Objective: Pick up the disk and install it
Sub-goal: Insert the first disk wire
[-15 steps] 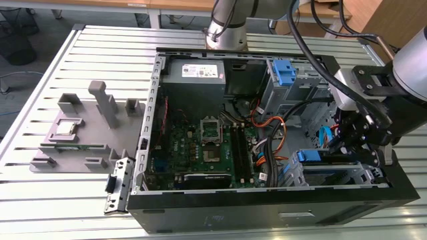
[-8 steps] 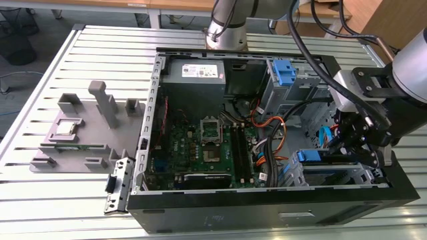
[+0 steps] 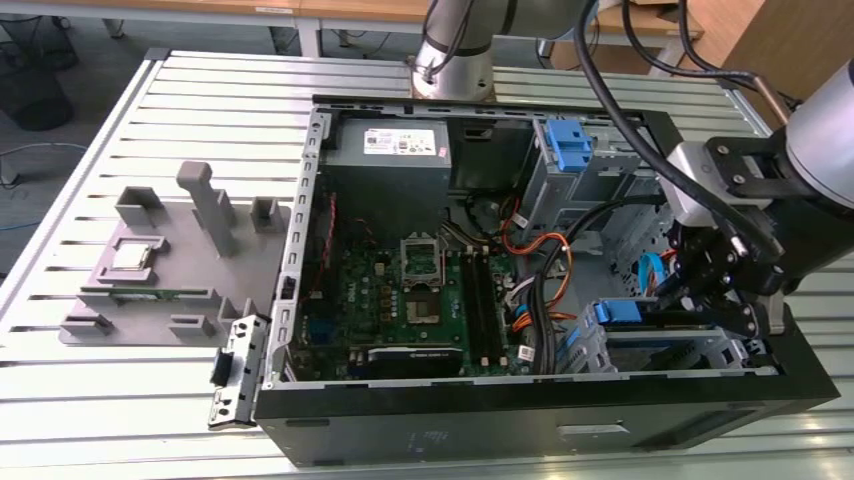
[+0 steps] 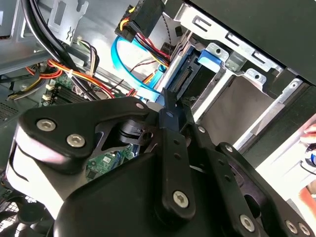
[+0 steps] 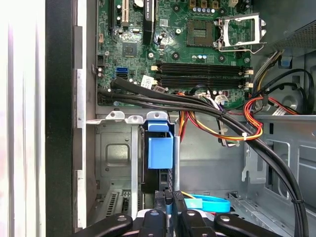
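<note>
The disk (image 3: pixel 638 316) stands on edge in the drive cage at the front corner of the open computer case, on the exterior view's right. Its blue carrier tab (image 5: pixel 160 146) faces the motherboard. Its connector end (image 4: pixel 186 79) points toward my gripper (image 3: pixel 714 308). In the first wrist view my gripper (image 5: pixel 168 198) has its black fingers close together on either side of the disk's thin rear edge. In the second wrist view one fingertip (image 4: pixel 169 101) touches that end. The gripper looks shut on the disk.
Orange, yellow and black cables (image 5: pixel 232 126) and a blue flat cable (image 4: pixel 129 74) run close beside the cage. The motherboard (image 3: pixel 400 290), a grey power supply (image 3: pixel 398 145) and a separate blue bracket (image 3: pixel 570 150) lie inside the case. A grey fixture (image 3: pixel 174 260) sits on the slatted table.
</note>
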{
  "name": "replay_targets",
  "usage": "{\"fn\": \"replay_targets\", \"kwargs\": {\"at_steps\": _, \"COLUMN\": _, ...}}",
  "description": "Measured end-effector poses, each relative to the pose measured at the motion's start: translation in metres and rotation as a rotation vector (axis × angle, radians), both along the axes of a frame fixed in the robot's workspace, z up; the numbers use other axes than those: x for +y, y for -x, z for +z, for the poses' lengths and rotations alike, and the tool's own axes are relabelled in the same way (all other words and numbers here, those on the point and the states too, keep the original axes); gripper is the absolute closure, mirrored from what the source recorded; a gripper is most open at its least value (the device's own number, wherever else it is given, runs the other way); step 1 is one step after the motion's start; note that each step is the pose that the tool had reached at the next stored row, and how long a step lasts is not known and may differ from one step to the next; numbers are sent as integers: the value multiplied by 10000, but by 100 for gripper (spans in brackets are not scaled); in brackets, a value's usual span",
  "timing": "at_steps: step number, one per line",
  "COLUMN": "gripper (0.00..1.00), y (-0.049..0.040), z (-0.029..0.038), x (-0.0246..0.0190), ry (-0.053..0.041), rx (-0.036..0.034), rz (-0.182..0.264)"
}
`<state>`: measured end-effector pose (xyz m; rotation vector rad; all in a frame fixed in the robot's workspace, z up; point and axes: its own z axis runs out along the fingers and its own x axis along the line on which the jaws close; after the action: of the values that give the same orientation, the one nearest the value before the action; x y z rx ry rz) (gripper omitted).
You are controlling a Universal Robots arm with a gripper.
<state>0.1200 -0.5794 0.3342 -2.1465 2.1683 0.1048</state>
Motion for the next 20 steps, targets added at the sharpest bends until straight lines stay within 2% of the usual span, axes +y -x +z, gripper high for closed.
{"fn": "replay_targets", "kwargs": {"at_steps": 3, "gripper": 80, "y": 0, "z": -7, "x": -3, "ry": -26, "rx": -1, "rz": 0}}
{"fn": "replay_targets", "kwargs": {"at_steps": 20, "gripper": 80, "y": 0, "z": -42, "x": -8, "ry": -29, "rx": -4, "rz": 0}}
